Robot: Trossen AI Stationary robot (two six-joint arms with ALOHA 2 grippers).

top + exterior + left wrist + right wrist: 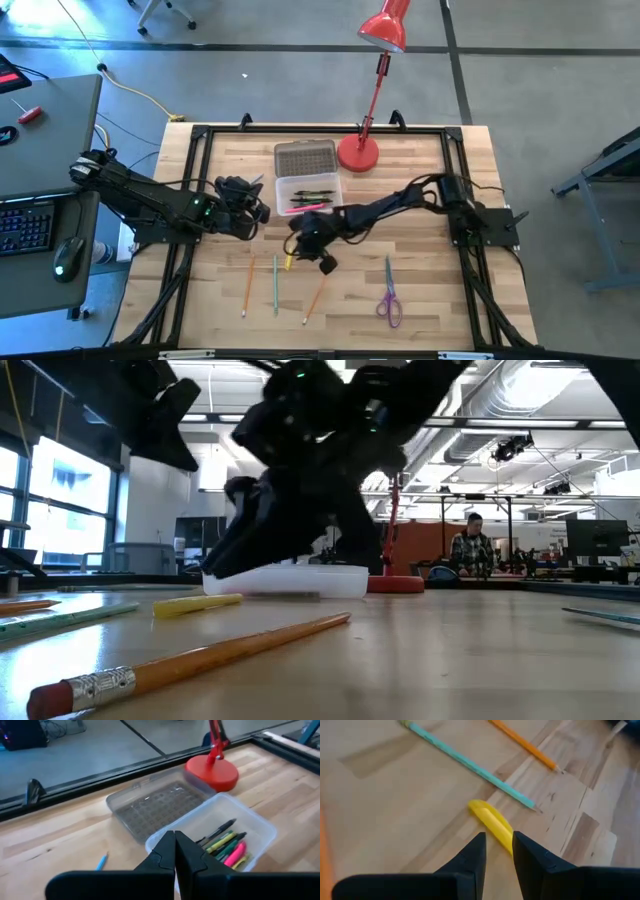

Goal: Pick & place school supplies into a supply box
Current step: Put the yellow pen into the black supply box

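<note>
The clear supply box [309, 190] lies open, ribbed lid [305, 159] flat behind it, holding pens and a pink marker [236, 855], while pencils [247, 285], a yellow pen [492, 822] and purple scissors [389, 300] lie loose nearby.

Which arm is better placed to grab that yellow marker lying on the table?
The right. Its gripper hangs over the yellow marker, fingers parted. The left gripper is shut, by the supply box.

Yellow marker [492, 823], teal pencil [472, 768] (orange pencil [524, 744] beside), red lamp [212, 771].
</note>
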